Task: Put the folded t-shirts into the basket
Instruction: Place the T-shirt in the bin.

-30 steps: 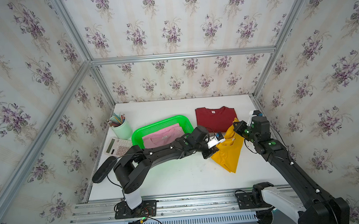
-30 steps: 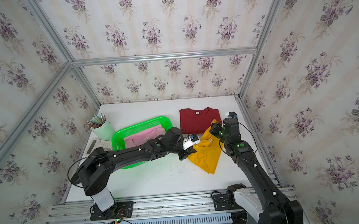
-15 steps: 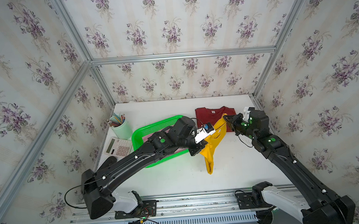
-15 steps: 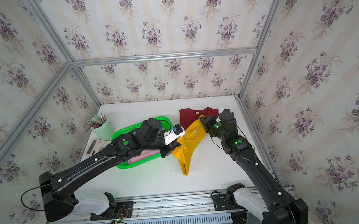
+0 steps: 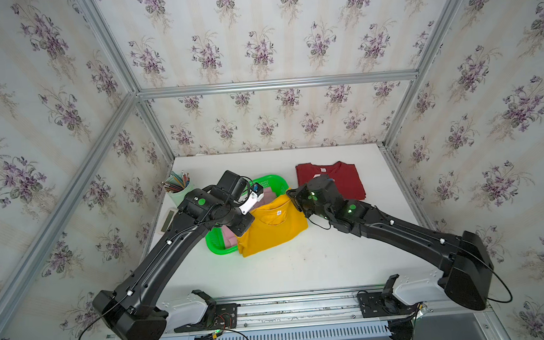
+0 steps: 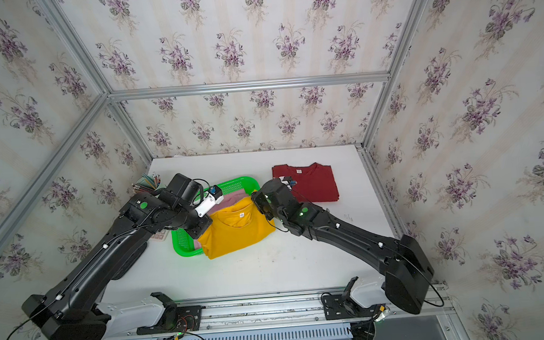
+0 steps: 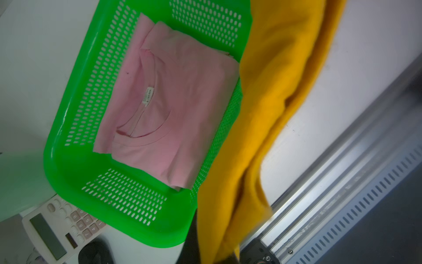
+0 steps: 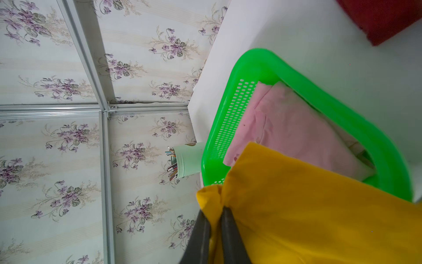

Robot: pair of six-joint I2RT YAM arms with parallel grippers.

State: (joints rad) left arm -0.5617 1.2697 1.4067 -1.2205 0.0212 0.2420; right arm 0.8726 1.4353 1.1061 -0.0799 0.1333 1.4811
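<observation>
Left fingers pinching yellow t-shirt, right fingers pinching its other edge, partly over basket

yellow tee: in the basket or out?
Out. The yellow tee hangs from the left gripper and right gripper, above the basket rim and table; only the pink tee lies inside.

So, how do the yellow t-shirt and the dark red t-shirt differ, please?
The yellow t-shirt is pinched by the left gripper and right gripper; the dark red t-shirt is untouched. The yellow t-shirt hangs partly over the basket; the dark red t-shirt lies flat on the table. Both are crew-neck tees with white neck labels.
</observation>
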